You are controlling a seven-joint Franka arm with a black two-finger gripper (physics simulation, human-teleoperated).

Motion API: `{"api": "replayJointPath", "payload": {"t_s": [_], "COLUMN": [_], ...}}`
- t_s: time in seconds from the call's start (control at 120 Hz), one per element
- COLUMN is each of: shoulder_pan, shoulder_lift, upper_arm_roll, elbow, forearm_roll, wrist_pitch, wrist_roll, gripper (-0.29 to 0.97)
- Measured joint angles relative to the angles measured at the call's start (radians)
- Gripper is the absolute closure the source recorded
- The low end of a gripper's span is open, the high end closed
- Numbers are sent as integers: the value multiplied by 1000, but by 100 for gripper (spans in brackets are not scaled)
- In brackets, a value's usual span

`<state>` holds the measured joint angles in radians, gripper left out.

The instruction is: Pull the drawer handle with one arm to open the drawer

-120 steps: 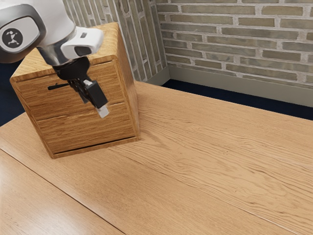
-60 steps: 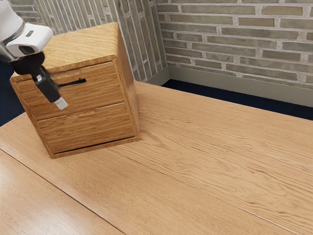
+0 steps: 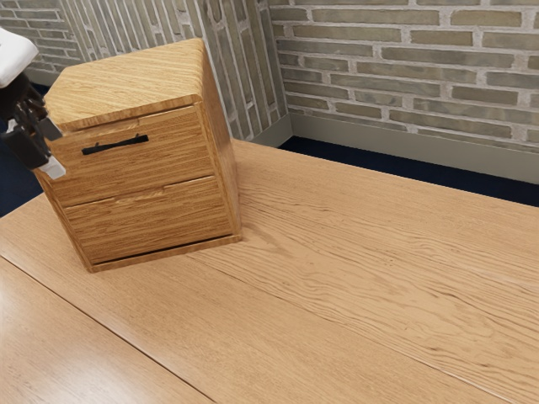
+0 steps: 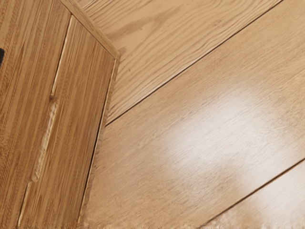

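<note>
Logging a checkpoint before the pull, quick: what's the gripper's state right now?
Gripper: open or closed cannot be told; it is apart from the drawer handle, to the exterior view's left of it.

Exterior cam sits high off to the side, looking down across the table point(image 3: 354, 278) toward the brick wall point(image 3: 404, 50). Wrist cam's way closer, facing the cabinet point(image 4: 43, 119) front and tabletop, which both views share.

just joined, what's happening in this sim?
A Franka arm's black two-finger gripper hangs at the exterior view's left edge, beside the light wooden two-drawer cabinet on the wooden table. It is not touching the thin black bar handle on the top drawer. Both drawer fronts look flush, so the drawer is not yet open.
</note>
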<state>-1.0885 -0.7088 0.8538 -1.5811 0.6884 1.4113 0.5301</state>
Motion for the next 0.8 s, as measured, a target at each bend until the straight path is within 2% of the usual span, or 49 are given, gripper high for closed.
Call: {"api": "replayJointPath", "payload": {"t_s": [0.192,0.517,0.692,0.8], "shoulder_pan": [12,8,10,13], "shoulder_lift": [-18,-15,-15,-16], "upper_arm_roll": [0,38,17,24], "elbow": [12,-2,-49,-64], "forearm_roll": [74,102,179,204], "wrist_pitch": [-4,102,130,156], "wrist_roll": [44,68,65,64], "gripper": [0,0,0,0]}}
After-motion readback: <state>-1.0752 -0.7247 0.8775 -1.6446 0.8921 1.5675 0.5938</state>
